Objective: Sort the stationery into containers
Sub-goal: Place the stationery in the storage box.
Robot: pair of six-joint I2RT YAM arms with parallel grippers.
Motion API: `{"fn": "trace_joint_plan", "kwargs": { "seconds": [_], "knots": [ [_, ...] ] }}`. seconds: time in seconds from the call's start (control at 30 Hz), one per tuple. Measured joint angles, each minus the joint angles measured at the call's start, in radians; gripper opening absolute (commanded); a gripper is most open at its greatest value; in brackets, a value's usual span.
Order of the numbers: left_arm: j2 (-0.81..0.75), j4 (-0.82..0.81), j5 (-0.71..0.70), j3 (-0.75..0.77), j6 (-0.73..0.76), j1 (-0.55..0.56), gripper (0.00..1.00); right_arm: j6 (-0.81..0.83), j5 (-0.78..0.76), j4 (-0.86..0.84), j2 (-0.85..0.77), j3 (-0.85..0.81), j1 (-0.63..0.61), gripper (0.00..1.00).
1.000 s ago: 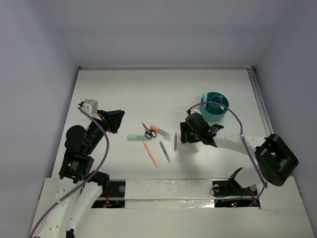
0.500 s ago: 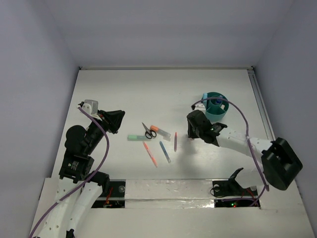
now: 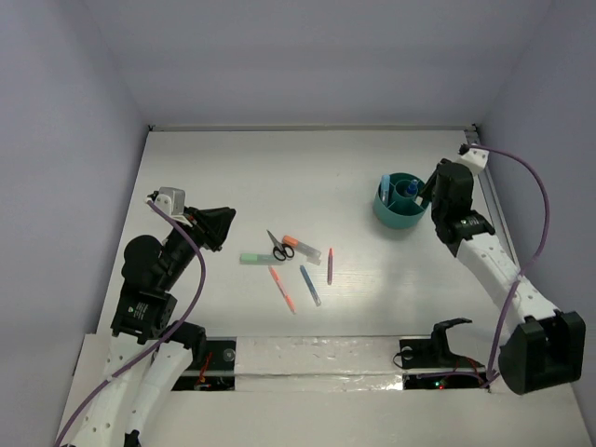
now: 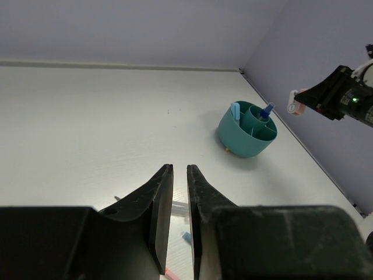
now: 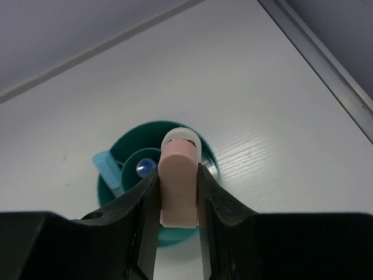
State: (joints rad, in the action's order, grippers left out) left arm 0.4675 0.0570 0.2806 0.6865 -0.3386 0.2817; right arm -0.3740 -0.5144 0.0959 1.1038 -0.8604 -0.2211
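Your right tool (image 5: 177, 172) is clenched on a pink eraser (image 5: 177, 195); it pinches the two flat sides, so the round end pokes out in front and can drop clean. You have it at the 3 o'clock edge of the cup (image 3: 395, 220), which sits at about 2 o'clock on the counter (image 3: 233, 168); I think that spot was picked so the eraser falls into a free slot. The eraser looks smooth and a bit soft, a short block with one round end.

The cup is round, teal and looks like hard plastic, with thin walls inside. In the top view a light-blue marker (image 3: 385, 183) leans at its 10 o'clock rim; a small bottle (image 3: 408, 189) with a blue cap stands near the middle.

Your left tool (image 4: 180, 169) is almost closed, with only a thin slit, and it holds nothing; it waits at 9 o'clock, pointing across the counter.

The rest lies flat near the middle, a little toward 6 o'clock: scissors (image 3: 279, 245) with black handles, a green marker (image 3: 252, 258), an orange marker (image 3: 300, 247), an orange pen (image 3: 282, 289), a blue pen (image 3: 310, 285) and a purple crayon (image 3: 330, 265); these are long, thin and round, so I think they may roll when you nudge them; the scissors look flat and should stay put.
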Motion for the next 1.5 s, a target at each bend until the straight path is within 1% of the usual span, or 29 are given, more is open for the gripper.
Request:
{"fn": "trace_joint_plan", "kwargs": {
  "seconds": [0.2, 0.37, 0.63, 0.83, 0.97, 1.0, 1.07, 1.1, 1.17, 1.2, 1.23, 1.3, 1.5],
  "knots": [
    [0.000, 0.000, 0.000, 0.000, 0.000, 0.001, 0.13, 0.027, 0.106, -0.073, 0.174, -0.003, 0.139, 0.04],
    [0.002, 0.000, 0.001, 0.000, 0.000, 0.011, 0.13, 0.052, 0.214, -0.097, 0.238, -0.003, 0.203, 0.04],
    [0.003, 0.000, 0.005, 0.000, 0.000, 0.011, 0.13, 0.065, 0.343, -0.134, 0.264, -0.020, 0.218, 0.07],
    [0.005, -0.001, 0.005, 0.000, 0.000, 0.011, 0.13, 0.065, 0.384, -0.127, 0.290, -0.031, 0.218, 0.09],
    [0.010, -0.001, 0.006, 0.000, 0.000, 0.011, 0.14, 0.065, 0.383, -0.114, 0.292, -0.034, 0.218, 0.14],
    [0.011, -0.001, 0.006, 0.000, 0.000, 0.011, 0.14, 0.065, 0.383, -0.105, 0.292, -0.038, 0.218, 0.19],
    [0.011, -0.001, 0.006, 0.000, 0.000, 0.011, 0.14, 0.065, 0.384, -0.096, 0.292, -0.045, 0.218, 0.24],
    [0.011, -0.001, 0.006, 0.000, 0.000, 0.011, 0.14, 0.065, 0.384, -0.092, 0.293, -0.050, 0.218, 0.32],
    [0.011, -0.001, 0.006, 0.000, 0.000, 0.011, 0.14, 0.064, 0.383, -0.079, 0.297, -0.060, 0.218, 0.41],
    [0.011, -0.001, 0.006, 0.000, 0.000, 0.011, 0.14, 0.064, 0.381, -0.074, 0.298, -0.061, 0.218, 0.51],
    [0.011, -0.001, 0.006, 0.000, 0.000, 0.011, 0.14, 0.061, 0.378, -0.069, 0.298, -0.061, 0.218, 0.54],
    [0.011, -0.001, 0.006, 0.000, 0.000, 0.011, 0.14, 0.064, 0.373, -0.061, 0.298, -0.061, 0.218, 0.57],
    [0.011, -0.001, 0.006, 0.000, 0.000, 0.011, 0.14, 0.064, 0.364, -0.031, 0.297, -0.066, 0.218, 0.59]
  ]
}}
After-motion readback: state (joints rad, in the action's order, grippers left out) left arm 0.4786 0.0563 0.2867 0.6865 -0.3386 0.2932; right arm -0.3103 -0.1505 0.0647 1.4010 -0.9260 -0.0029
